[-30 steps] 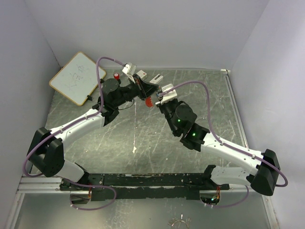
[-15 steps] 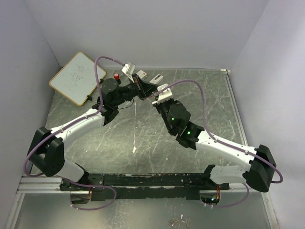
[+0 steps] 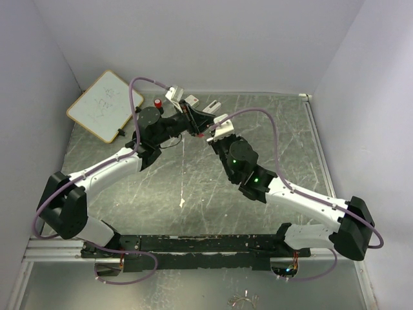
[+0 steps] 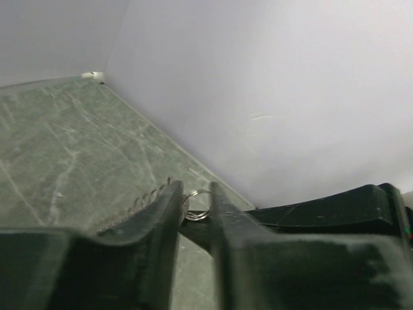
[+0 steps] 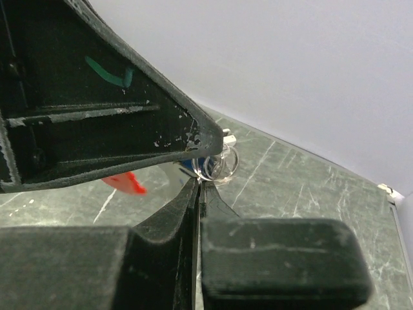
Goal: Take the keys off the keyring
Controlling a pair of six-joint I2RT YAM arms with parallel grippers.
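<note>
My left gripper [image 3: 197,123] and right gripper [image 3: 210,134] meet tip to tip above the back of the table. In the left wrist view my left gripper [image 4: 195,201] is letting go of the keys [image 4: 150,196], with a toothed silvery blade along the left finger and a silvery ring [image 4: 199,205] between the tips. In the right wrist view my right gripper [image 5: 199,184] is shut, its tips pinching the lower edge of the silvery rings [image 5: 220,163] of the keyring. The blue key head [image 5: 192,165] sits just behind. The red loop [image 5: 126,183] hangs to the left, and shows as a red speck in the top view [image 3: 201,135].
A small whiteboard [image 3: 103,105] lies at the back left. A red-capped little bottle [image 3: 157,103] and white blocks [image 3: 212,106] stand behind the grippers near the back wall. Walls close in on the left, back and right.
My right gripper has moved down a little. The red loop, hanging in plain sight a second ago, is now mostly hidden between the grippers. The left arm has barely moved.
</note>
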